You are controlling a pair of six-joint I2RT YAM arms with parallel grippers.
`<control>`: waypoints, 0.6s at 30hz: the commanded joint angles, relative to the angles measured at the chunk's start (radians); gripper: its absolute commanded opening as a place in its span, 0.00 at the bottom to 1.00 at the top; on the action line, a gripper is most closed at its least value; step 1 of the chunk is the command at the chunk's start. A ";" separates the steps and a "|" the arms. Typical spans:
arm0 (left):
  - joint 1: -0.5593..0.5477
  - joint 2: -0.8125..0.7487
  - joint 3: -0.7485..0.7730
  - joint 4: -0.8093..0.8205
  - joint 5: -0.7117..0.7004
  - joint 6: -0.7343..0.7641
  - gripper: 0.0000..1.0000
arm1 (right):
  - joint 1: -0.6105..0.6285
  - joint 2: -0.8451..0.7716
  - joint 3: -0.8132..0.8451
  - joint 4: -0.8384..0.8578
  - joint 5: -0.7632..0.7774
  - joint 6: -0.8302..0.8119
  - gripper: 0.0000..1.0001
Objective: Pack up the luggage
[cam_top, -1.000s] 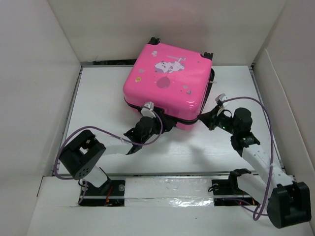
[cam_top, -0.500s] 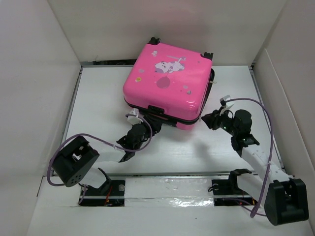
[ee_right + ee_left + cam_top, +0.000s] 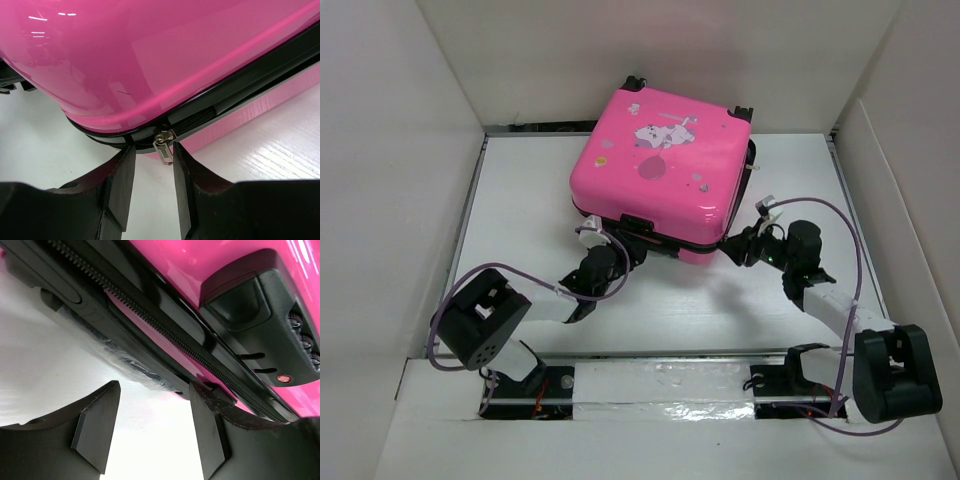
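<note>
The luggage (image 3: pixel 660 165), a bright pink hard-shell case with stickers, lies closed and flat at the back of the table. My left gripper (image 3: pixel 617 258) sits at its near edge, open, with only white table between the fingers (image 3: pixel 95 425). Above them run the luggage's black zipper (image 3: pixel 150 320) and a black combination lock (image 3: pixel 272 315). My right gripper (image 3: pixel 735 247) is at the near right corner, open. The silver zipper pull (image 3: pixel 164 146) hangs between its fingertips, close to the right finger (image 3: pixel 182 190), and is not clamped.
White walls enclose the table (image 3: pixel 720 300) on the left, back and right. A bit of clear plastic film (image 3: pixel 127 362) sticks out under the luggage's edge. Purple cables loop from both arms over the table.
The right gripper has opened from shut and now straddles the zipper pull. The left gripper moved a little to the left along the luggage's near edge and stays open.
</note>
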 commanded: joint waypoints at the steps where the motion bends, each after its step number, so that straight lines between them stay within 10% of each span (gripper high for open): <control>1: 0.010 0.011 0.043 0.056 0.017 0.020 0.54 | -0.002 0.017 0.015 0.090 -0.013 -0.012 0.42; 10: 0.010 0.049 0.065 0.085 0.037 0.024 0.54 | -0.011 0.054 0.010 0.133 0.002 -0.008 0.43; 18: 0.010 0.077 0.076 0.129 0.075 0.032 0.39 | -0.011 0.051 -0.008 0.166 -0.011 0.012 0.09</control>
